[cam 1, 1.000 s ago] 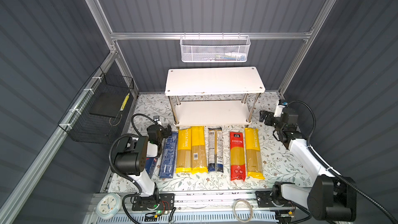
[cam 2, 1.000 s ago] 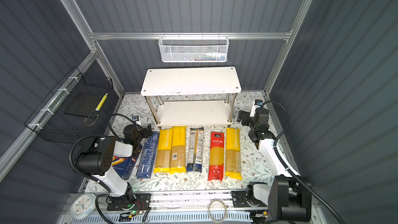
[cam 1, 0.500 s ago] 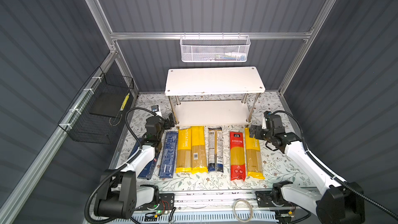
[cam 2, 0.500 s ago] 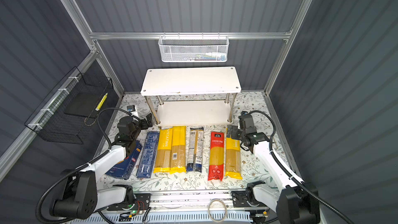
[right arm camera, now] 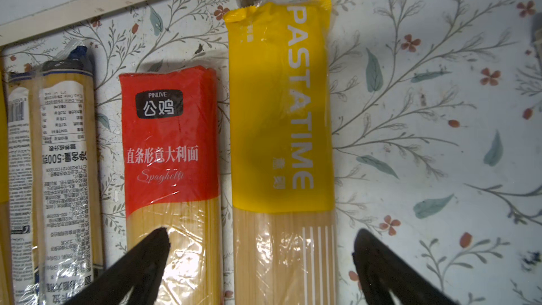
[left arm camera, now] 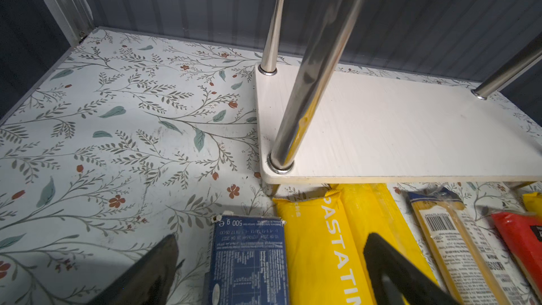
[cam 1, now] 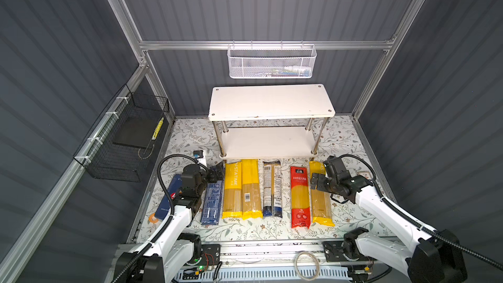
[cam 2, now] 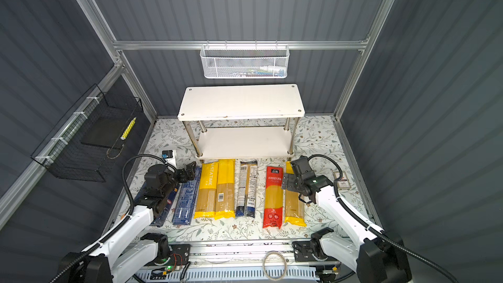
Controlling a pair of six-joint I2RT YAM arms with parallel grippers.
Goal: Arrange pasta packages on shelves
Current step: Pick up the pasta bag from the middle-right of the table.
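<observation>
The shelves [cam 1: 272,102] stand empty at the back of the floral mat, with the lower board [left arm camera: 396,130] close in the left wrist view. The pasta packages lie in a row before them: wide blue box [cam 1: 166,202], narrow blue box [cam 1: 212,202], two yellow bags [cam 1: 241,186], grey-and-blue bag [cam 1: 272,186], red bag [cam 1: 299,197], yellow bag [cam 1: 322,208]. My left gripper [cam 1: 216,172] hangs open over the far end of the narrow blue box [left arm camera: 247,259]. My right gripper [right arm camera: 262,233] hangs open astride the rightmost yellow bag [right arm camera: 281,112], one finger over the red bag [right arm camera: 170,142].
A white mesh basket [cam 1: 272,62] hangs on the back rail above the shelves. A black wire basket [cam 1: 125,142] hangs on the left wall. A small card [cam 1: 363,174] lies by the right wall. The chrome legs [left arm camera: 311,83] stand close to my left gripper.
Both arms have unfolded toward the row. The left gripper swung out over the narrow blue box; the right gripper moved left and down over the rightmost yellow bag. No package has moved.
</observation>
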